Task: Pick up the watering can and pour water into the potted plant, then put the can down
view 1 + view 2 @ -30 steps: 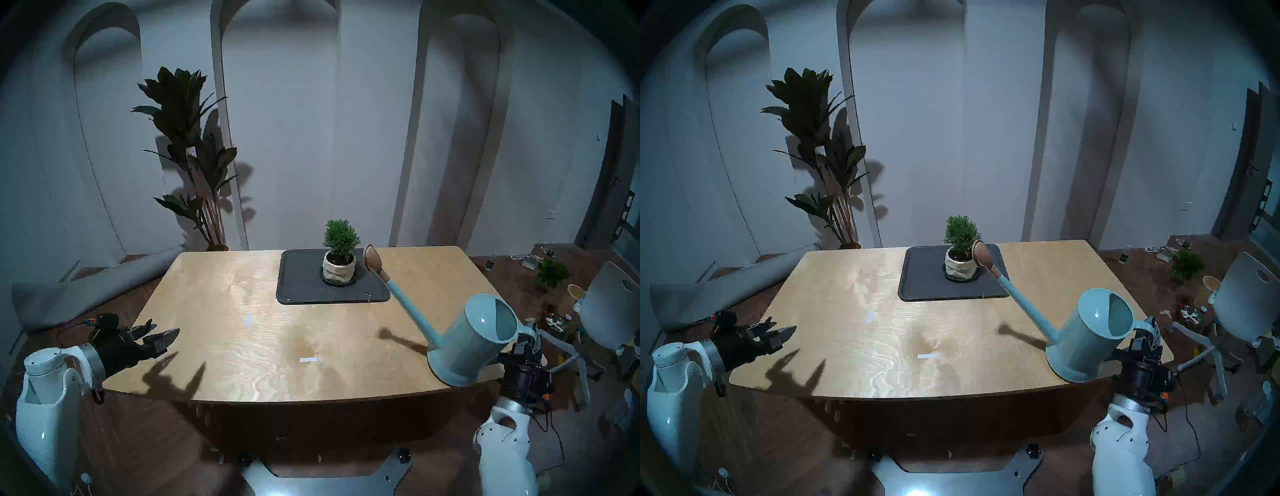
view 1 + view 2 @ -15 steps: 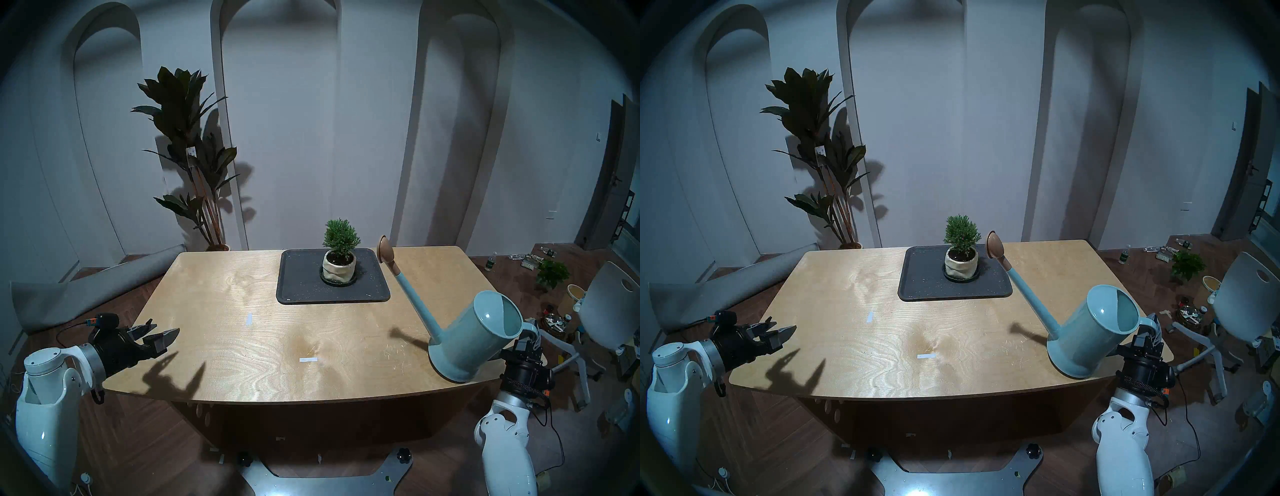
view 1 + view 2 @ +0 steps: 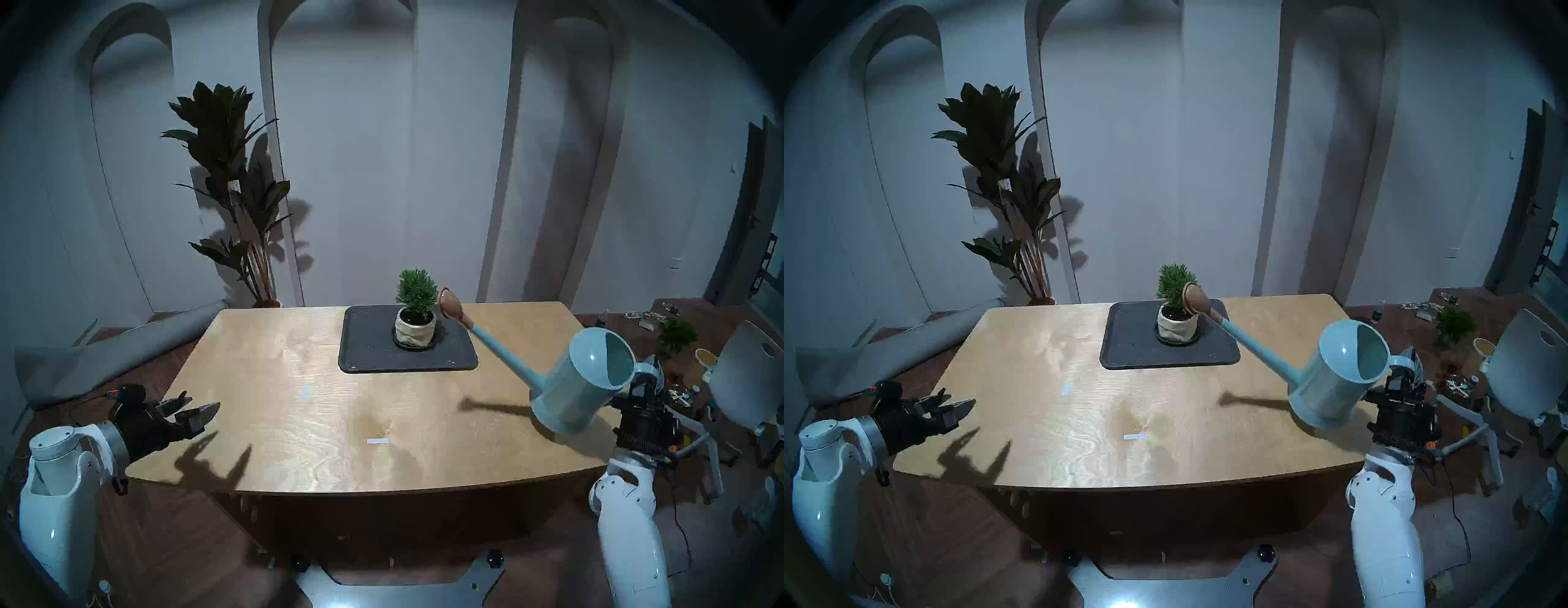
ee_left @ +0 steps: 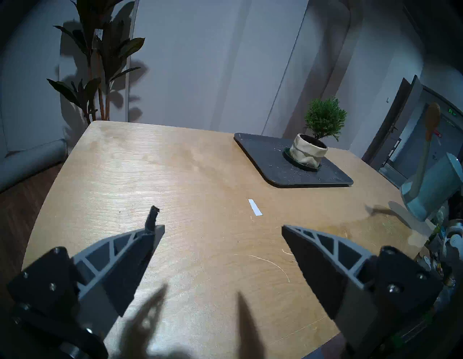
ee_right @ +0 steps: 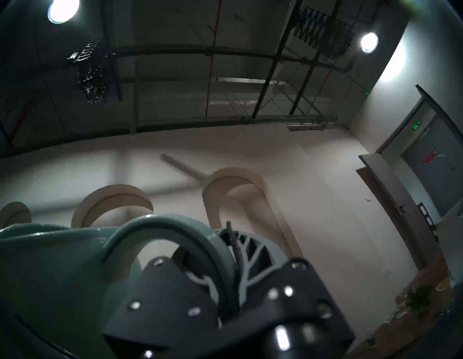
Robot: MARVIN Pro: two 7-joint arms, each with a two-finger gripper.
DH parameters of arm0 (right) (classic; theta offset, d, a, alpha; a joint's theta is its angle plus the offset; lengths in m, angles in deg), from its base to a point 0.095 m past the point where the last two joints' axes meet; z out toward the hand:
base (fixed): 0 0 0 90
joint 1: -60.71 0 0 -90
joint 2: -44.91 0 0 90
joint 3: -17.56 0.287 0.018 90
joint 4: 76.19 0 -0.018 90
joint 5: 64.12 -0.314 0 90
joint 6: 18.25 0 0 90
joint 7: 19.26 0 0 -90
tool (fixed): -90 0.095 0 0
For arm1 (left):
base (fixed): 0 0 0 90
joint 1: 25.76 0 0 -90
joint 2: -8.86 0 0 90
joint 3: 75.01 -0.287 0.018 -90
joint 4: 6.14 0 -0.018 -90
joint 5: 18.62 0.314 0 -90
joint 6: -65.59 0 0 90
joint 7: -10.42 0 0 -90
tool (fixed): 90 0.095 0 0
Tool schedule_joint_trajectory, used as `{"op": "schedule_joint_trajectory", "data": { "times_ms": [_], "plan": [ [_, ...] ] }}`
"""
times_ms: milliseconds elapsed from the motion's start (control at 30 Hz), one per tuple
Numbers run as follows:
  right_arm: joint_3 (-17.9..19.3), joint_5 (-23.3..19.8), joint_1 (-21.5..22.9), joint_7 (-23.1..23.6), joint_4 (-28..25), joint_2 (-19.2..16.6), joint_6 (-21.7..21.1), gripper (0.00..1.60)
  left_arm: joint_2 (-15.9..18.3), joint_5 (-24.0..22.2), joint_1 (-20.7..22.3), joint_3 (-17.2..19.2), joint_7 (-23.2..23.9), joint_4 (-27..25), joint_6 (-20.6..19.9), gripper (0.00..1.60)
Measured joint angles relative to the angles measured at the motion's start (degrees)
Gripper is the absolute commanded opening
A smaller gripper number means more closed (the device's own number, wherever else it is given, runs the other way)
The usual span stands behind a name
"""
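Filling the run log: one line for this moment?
right gripper: shut on watering can handle | can: airborne, tilted toward potted plant | left gripper: open, idle

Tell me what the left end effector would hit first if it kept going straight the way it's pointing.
Probably nothing soon: the open left end effector points across bare table, and a white tape strip lies flat ahead. The dark tray sits further right, though depth is unclear.
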Motion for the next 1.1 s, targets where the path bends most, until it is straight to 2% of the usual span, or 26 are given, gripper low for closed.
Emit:
{"op": "schedule_joint_trajectory", "data": {
  "times_ms": [100,300,567,1100],
  "plan": [
    [-0.5,2.0,0.6,-1.4,-0.9,0.0,-0.6,0.00,0.0,0.0,0.0,0.0,0.0,0.0,0.0,1.60],
    [-0.4,7.4,1.0,-7.7,-1.5,1.4,-3.9,0.00,0.0,0.0,0.0,0.0,0.0,0.0,0.0,1.60],
    [0.9,11.5,0.4,-15.3,-0.8,4.0,-6.8,0.00,0.0,0.0,0.0,0.0,-0.1,-0.1,0.0,1.60],
    [1.9,13.4,0.4,-18.2,1.9,5.0,-6.7,0.00,0.0,0.0,0.0,0.0,-0.1,-0.1,0.0,1.60]
  ]
}}
